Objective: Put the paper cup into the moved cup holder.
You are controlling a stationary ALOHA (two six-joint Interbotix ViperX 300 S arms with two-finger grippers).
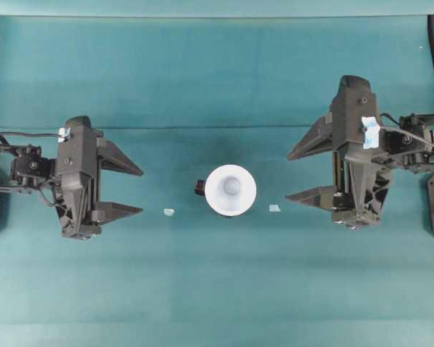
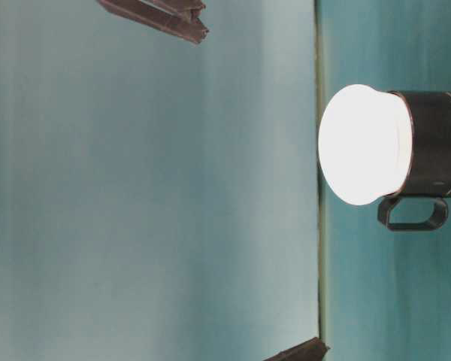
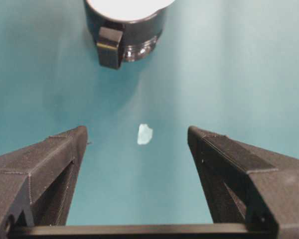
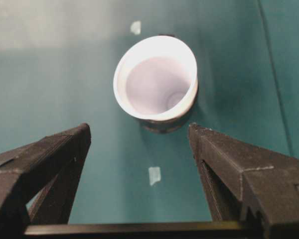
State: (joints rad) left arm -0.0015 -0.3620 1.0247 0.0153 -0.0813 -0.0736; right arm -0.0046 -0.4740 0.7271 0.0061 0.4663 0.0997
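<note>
Overhead view, centre of frame: the paper cup (image 1: 231, 190) sits inside the cup holder (image 1: 200, 187), white rim up and open; only the holder's stubby handle shows, pointing toward frame left. Table-level view (which is turned on its side) shows the same at right of frame: white cup nested in the glossy black cylinder, handle loop at lower right.

My left gripper (image 1: 132, 191) is at frame left, jaws spread wide, nothing between them. My right gripper (image 1: 298, 176) is at frame right, jaws likewise spread and holding nothing. Both are well apart from the cup.

Two small pale tape marks (image 1: 169, 212) lie on the teal table (image 1: 217, 289), one on either side of the holder. In my left wrist view one mark lies between my fingers (image 3: 45, 164), with the holder at top of frame.
</note>
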